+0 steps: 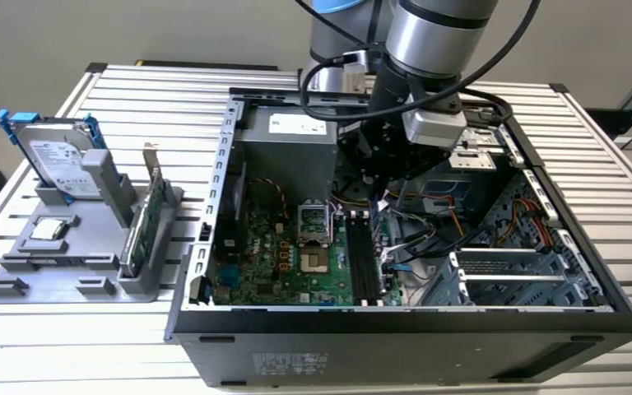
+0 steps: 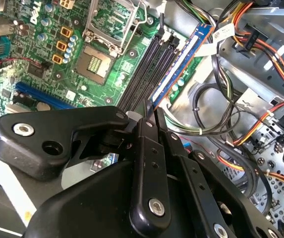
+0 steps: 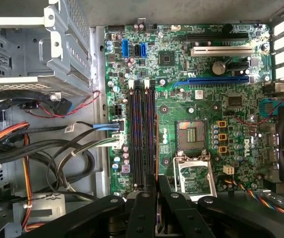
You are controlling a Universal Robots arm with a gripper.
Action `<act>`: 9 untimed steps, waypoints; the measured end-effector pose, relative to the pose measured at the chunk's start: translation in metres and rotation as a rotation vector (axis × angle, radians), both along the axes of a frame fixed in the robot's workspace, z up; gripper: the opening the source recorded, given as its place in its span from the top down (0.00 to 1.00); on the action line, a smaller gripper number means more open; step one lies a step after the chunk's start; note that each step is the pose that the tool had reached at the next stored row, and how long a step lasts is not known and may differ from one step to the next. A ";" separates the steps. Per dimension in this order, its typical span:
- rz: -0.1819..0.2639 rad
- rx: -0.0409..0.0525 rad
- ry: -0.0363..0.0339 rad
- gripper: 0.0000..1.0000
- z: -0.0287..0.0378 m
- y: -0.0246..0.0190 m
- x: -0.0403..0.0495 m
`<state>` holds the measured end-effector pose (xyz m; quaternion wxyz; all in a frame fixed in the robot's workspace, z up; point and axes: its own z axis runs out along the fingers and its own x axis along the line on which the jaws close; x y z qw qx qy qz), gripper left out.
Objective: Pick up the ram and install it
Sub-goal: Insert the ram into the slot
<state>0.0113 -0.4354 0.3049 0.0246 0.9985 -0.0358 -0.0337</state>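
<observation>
The ram (image 2: pixel 181 64) is a thin blue stick held on edge by my gripper above the green motherboard (image 2: pixel 32 64), right beside the black memory slots (image 2: pixel 142 69). In the first wrist view the ram (image 3: pixel 155 134) shows edge-on as a thin line next to the slots (image 3: pixel 141 134). My gripper (image 2: pixel 152 108) is low inside the open computer case (image 1: pixel 404 329). Its black fingers (image 3: pixel 149 191) are drawn close together with the ram's near end between them. In the exterior view the gripper (image 1: pixel 380 188) hangs over the far end of the slots.
A bundle of cables (image 2: pixel 216 109) and a metal drive cage (image 3: pixel 37 49) lie close beside the slots. The open processor socket (image 3: pixel 191 134) is on their other side. Outside the case, at the exterior view's left, a grey holder (image 1: pixel 75 271) carries a hard drive (image 1: pixel 58 160) and a green card (image 1: pixel 146 222).
</observation>
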 end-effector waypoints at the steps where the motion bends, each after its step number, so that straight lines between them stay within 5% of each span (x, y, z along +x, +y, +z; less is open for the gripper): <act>1: 0.000 -0.0001 0.0000 1.00 -0.0005 0.0000 0.0000; 9: -0.001 -0.0008 0.0000 1.00 -0.0037 0.0000 -0.0001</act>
